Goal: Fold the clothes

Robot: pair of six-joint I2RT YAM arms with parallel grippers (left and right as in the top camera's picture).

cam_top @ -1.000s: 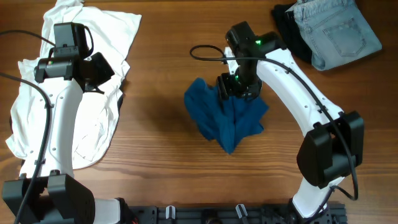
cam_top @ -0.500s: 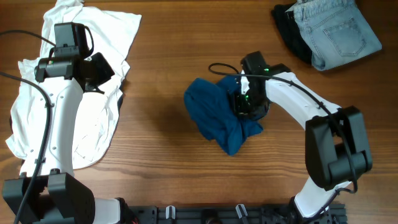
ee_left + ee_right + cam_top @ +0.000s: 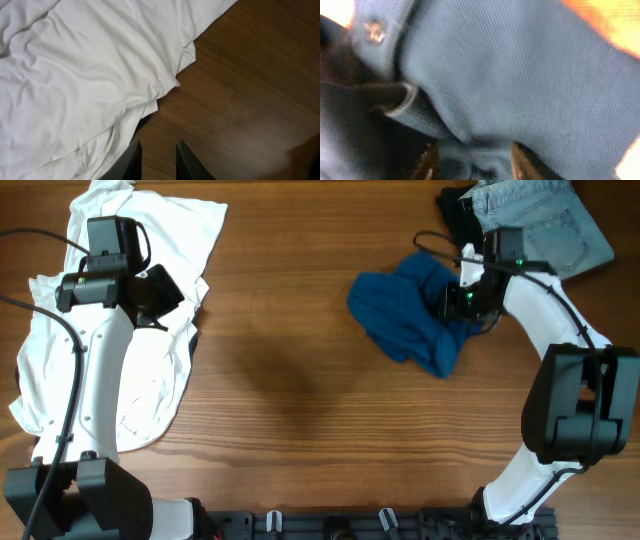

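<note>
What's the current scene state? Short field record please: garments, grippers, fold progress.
blue shirt: bunched in a heap, right of centre on the table
white shirt: spread out, wrinkled, at the left side
jeans: far right corner, lying over a dark garment
right gripper: partly open on blue shirt at its right edge
left gripper: fingers narrowly apart, empty, over bare wood beside white shirt's edge
fold progress: neither shirt folded

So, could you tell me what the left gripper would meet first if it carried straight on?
The left gripper would probably meet bare table beside the white shirt, at its edge, though depth is unclear.
</note>
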